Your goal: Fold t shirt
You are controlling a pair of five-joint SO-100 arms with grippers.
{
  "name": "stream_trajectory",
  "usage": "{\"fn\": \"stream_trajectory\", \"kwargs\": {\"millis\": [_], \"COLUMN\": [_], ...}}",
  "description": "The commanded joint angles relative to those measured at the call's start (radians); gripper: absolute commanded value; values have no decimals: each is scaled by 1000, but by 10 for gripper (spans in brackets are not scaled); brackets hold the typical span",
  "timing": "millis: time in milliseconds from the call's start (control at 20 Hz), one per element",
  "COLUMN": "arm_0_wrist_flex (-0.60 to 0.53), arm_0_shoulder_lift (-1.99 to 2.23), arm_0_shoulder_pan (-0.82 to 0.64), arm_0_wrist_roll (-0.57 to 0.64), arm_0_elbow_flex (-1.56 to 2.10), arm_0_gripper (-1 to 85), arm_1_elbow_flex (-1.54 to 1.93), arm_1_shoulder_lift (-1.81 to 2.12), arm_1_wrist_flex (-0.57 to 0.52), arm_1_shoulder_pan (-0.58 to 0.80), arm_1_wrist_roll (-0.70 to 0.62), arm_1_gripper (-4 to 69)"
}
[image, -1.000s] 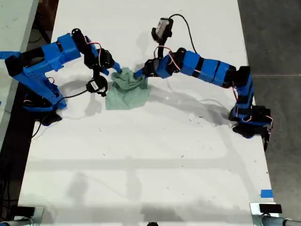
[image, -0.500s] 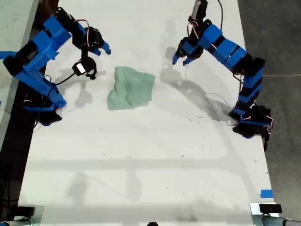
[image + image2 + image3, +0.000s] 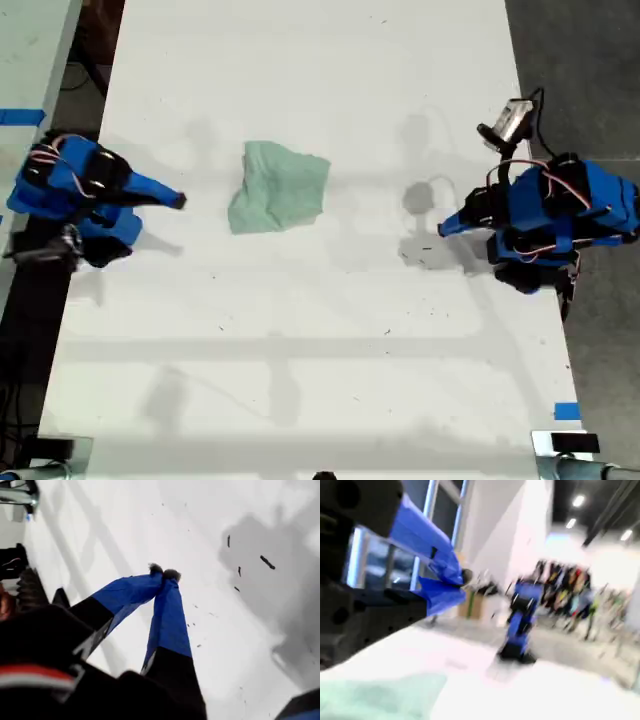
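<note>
Fold looks done or near done, both arms still moving, clear of the cloth.

Exterior view: the t shirt [image 3: 278, 187] lies bunched in a compact folded wad on the white table [image 3: 300, 380], roughly midway between the 2 arms and well apart from each; edges uneven, so a tidy-up may be left, my judgement only. My first gripper [image 3: 443, 228] is at the exterior view's right, my second gripper [image 3: 176, 200] at its left. No readable writing.
First wrist view: my first gripper [image 3: 164, 572] has its tips pressed together over bare table, holding nothing. No labels.
Second wrist view: my second gripper [image 3: 462, 576] looks closed and empty, though blurred; t shirt [image 3: 380, 697] below it; no legible text.
</note>
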Motion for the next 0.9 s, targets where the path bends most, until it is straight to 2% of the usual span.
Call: {"fn": "stream_trajectory", "kwargs": {"millis": [0, 150, 200, 250, 300, 450, 550, 600, 700, 850], "arm_0_wrist_flex": [5, 120, 121, 121, 129, 156, 156, 156, 156, 156], "arm_0_shoulder_lift": [63, 61, 63, 63, 63, 63, 63, 63, 63, 63], "arm_0_shoulder_pan": [-14, -63, -64, -63, -64, -143, -195, -215, -236, -232], "arm_0_wrist_roll": [-34, -38, -34, -28, -28, -37, -35, -35, -35, -35], "arm_0_elbow_flex": [192, 245, 261, 264, 264, 264, 264, 264, 264, 264], "arm_0_gripper": [-1, 6, 23, 44, 48, 49, 49, 49, 49, 50], "arm_1_elbow_flex": [423, 541, 572, 612, 644, 669, 672, 672, 672, 672], "arm_1_shoulder_lift": [350, 341, 341, 342, 341, 339, 339, 341, 341, 341], "arm_1_wrist_flex": [-146, -112, -109, -133, -156, -196, -202, -201, -201, -201], "arm_1_shoulder_pan": [-91, -51, -31, -31, -31, -32, -92, -106, -106, -104], "arm_1_wrist_roll": [28, 43, 18, 14, 18, -72, 37, 23, -127, -109], "arm_1_gripper": [0, -32, 14, 126, 174, 164, 164, 164, 164, 164]}}
